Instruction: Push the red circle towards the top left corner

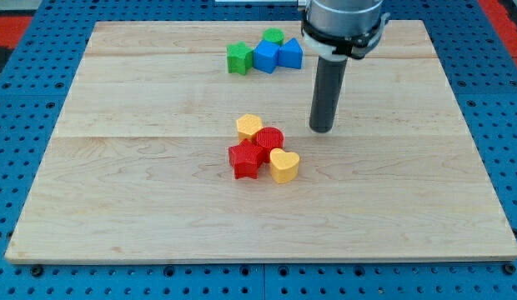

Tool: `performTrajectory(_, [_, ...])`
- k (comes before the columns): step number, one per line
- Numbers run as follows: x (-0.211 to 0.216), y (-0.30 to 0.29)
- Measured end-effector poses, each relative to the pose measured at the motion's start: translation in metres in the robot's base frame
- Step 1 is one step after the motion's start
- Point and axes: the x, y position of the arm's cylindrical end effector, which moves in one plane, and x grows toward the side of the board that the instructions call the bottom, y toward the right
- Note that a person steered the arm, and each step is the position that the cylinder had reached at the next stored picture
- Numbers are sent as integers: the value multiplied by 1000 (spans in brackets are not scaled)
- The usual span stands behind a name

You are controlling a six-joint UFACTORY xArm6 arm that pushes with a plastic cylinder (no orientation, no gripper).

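Note:
The red circle (270, 140) lies near the middle of the wooden board (142, 183). It touches a yellow block (249, 127) at its upper left, a red star (244, 160) at its lower left and a yellow heart (284, 166) at its lower right. My tip (322, 129) rests on the board to the right of the red circle and slightly above it, apart from it by a small gap.
Near the view's top, a green star-like block (238, 58), a blue block (265, 57), a blue triangular block (291, 53) and a green round block (273, 36) sit clustered together, to the left of the rod.

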Motion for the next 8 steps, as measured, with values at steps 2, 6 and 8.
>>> performTrajectory(2, [26, -44])
performTrajectory(6, [0, -164])
performTrajectory(8, [-11, -193])
